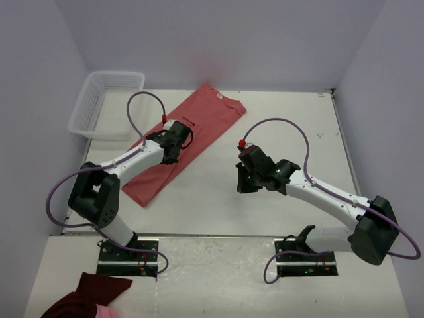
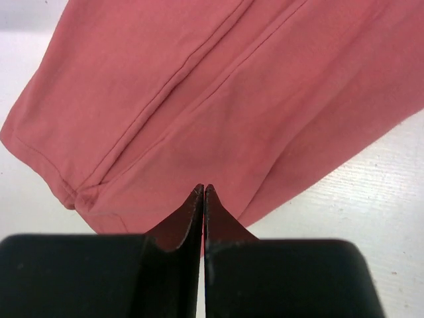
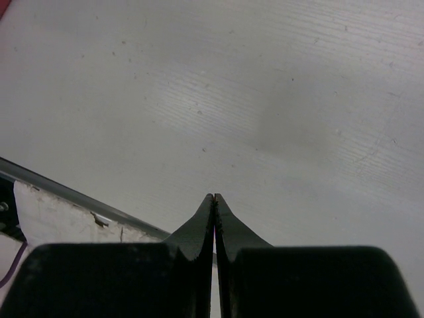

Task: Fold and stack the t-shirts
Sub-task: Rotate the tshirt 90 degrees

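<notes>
Looking at the one t-shirt (image 1: 213,114) we can see, we judge the work partway done. It lies flat on the worktop (image 1: 285,126) as a long narrow strip, apparently folded in lengthwise, running from the far middle down to the near left, with the neck end far. Crosswise folds seem left to do, and we see no stack anywhere. The left fingers (image 2: 189,215) are pressed together with nothing between them, just over the strip's middle and near its right-hand edge; whether they touch the cloth we cannot tell. The right fingers (image 3: 200,225), likewise together and holding nothing, are over bare worktop well apart to the right. A white basket (image 1: 83,106) stands at the far left.
</notes>
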`<state>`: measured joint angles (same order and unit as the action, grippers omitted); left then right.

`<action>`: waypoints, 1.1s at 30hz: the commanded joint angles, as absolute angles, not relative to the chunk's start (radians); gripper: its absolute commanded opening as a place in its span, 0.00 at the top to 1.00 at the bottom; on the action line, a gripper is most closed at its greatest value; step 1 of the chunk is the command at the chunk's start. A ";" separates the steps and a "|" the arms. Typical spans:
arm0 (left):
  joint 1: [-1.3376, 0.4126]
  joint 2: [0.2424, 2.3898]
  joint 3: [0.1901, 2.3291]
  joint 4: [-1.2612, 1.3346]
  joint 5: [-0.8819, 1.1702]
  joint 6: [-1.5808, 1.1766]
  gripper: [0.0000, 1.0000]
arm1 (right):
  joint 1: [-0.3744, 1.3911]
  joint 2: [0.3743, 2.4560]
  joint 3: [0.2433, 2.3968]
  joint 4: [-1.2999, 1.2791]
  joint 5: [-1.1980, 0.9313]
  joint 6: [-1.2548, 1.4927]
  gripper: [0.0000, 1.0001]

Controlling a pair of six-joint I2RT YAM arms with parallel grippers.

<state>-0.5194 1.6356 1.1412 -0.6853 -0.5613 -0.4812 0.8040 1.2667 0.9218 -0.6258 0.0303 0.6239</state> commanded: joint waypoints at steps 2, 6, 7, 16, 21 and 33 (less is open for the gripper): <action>-0.526 1.548 1.100 -0.649 -0.578 -0.522 1.00 | 0.810 1.240 0.914 -0.584 0.018 0.620 1.00; -0.537 1.617 1.051 -0.632 -0.569 -0.531 1.00 | 0.810 1.195 0.899 -0.594 0.021 0.627 1.00; -0.541 1.632 1.045 -0.626 -0.562 -0.537 1.00 | 0.810 1.187 0.896 -0.600 0.034 0.632 1.00; -0.598 1.860 1.026 -0.532 -0.486 -0.563 1.00 | 0.810 1.120 0.903 -0.653 0.083 0.638 1.00; -0.650 1.982 1.064 -0.460 -0.353 -0.565 1.00 | 0.810 1.097 0.914 -0.679 0.109 0.649 1.00; -0.827 2.120 1.328 -0.267 0.182 -0.586 1.00 | 0.808 1.063 0.960 -0.781 0.258 0.716 1.00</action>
<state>-0.7719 1.9919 1.3243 -0.4034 -0.2531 -0.4992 0.8051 1.0855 0.9173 -0.7433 0.1768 0.6762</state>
